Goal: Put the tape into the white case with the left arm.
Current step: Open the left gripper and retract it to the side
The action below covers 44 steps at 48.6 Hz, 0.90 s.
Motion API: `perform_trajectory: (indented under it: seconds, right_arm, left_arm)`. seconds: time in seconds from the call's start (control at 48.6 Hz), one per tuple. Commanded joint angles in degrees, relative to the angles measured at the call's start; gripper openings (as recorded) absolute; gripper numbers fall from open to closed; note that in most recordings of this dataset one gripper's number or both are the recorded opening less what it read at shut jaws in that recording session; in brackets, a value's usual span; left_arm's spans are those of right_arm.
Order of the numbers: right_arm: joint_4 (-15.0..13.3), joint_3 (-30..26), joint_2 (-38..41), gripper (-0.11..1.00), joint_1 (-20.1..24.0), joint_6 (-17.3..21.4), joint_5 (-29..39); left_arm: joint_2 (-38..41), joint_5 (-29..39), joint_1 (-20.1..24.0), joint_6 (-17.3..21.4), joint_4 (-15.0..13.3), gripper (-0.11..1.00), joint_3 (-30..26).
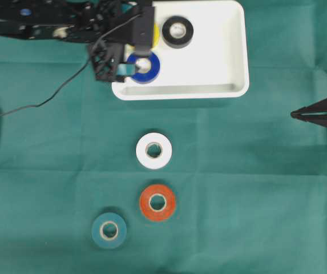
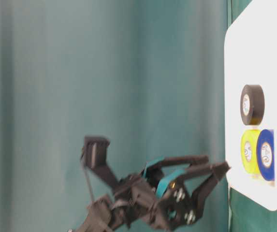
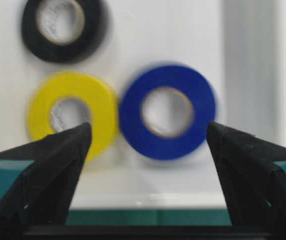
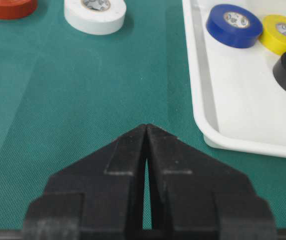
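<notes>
Blue tape (image 3: 167, 111) flat in white case (image 1: 231, 68), upper centre; left gripper (image 3: 147, 137) above, jaws wide apart, empty. Right gripper (image 4: 146, 127) jaws together.

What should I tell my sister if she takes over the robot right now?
Left gripper: open, holding nothing, above the blue tape.
Right gripper: shut, empty, parked at the side.
White case: blue, yellow tape and black tape lie inside.
Done: three rolls in.
Left: white tape, orange tape and teal tape on the green cloth.
</notes>
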Motion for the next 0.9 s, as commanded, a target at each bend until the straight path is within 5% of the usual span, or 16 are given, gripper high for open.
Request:
perform_trajectory:
  seconds: [0.0, 0.617, 0.884]
  right_arm:
    - [-0.09, -0.70, 0.35, -0.09, -0.09, 0.00, -0.53]
    - [-0.18, -0.70, 0.26, -0.09, -0.09, 0.00, -0.53]
    - [-0.18, -0.70, 0.26, -0.09, -0.09, 0.00, -0.62]
  left_arm:
    - [-4.39, -0.35, -1.05, -0.62, -0.18, 0.96, 2.02]
    - [-20.39, -1.58, -8.26, -11.16, -0.18, 0.96, 19.07]
    - [-28.30, -3.34, -12.04, -12.83, -0.18, 0.96, 25.66]
